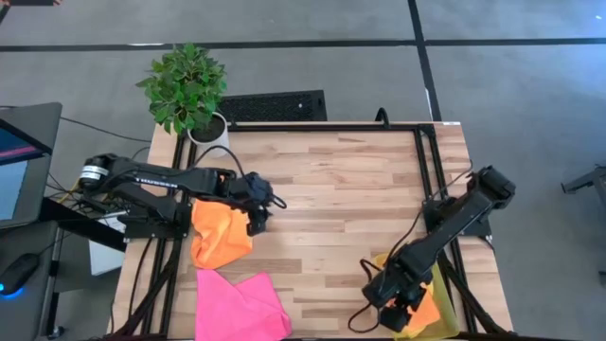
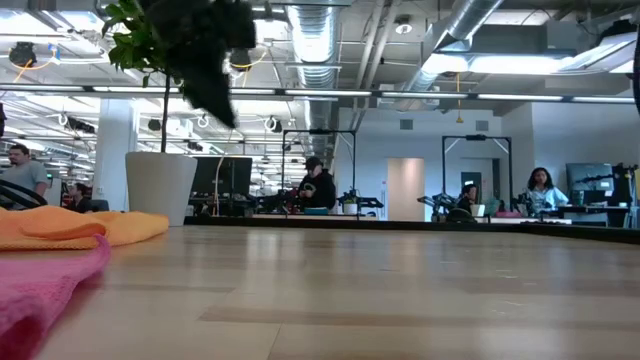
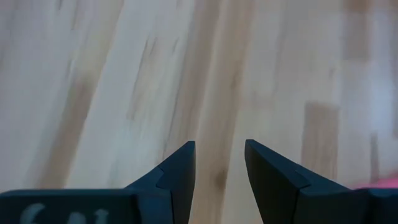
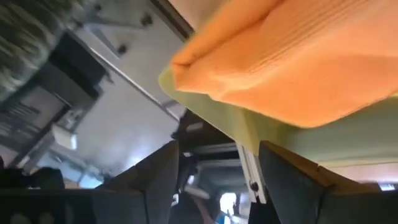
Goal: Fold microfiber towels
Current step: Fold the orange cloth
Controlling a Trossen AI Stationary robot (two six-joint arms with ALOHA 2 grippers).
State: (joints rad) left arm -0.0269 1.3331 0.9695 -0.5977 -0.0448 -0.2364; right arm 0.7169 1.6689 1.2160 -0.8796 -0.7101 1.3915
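An orange towel (image 1: 220, 235) lies crumpled on the table at the left and also shows in the low view (image 2: 70, 228). A hot pink towel (image 1: 237, 303) lies spread near the front edge, just in front of it. A second orange towel (image 4: 298, 56) lies in the yellow bin (image 1: 431, 308) at the front right, drooping over its rim. My left gripper (image 1: 258, 224) is open and empty beside the first orange towel's right edge, over bare wood (image 3: 219, 149). My right gripper (image 1: 396, 305) is open and empty over the bin (image 4: 217, 165). No yellow towel shows.
A potted plant (image 1: 187, 90) stands at the table's far left corner. A black keyboard-like grille (image 1: 275, 104) lies beyond the far edge. The table's middle (image 1: 341, 199) is bare wood. People sit and stand in the room beyond the table (image 2: 318, 185).
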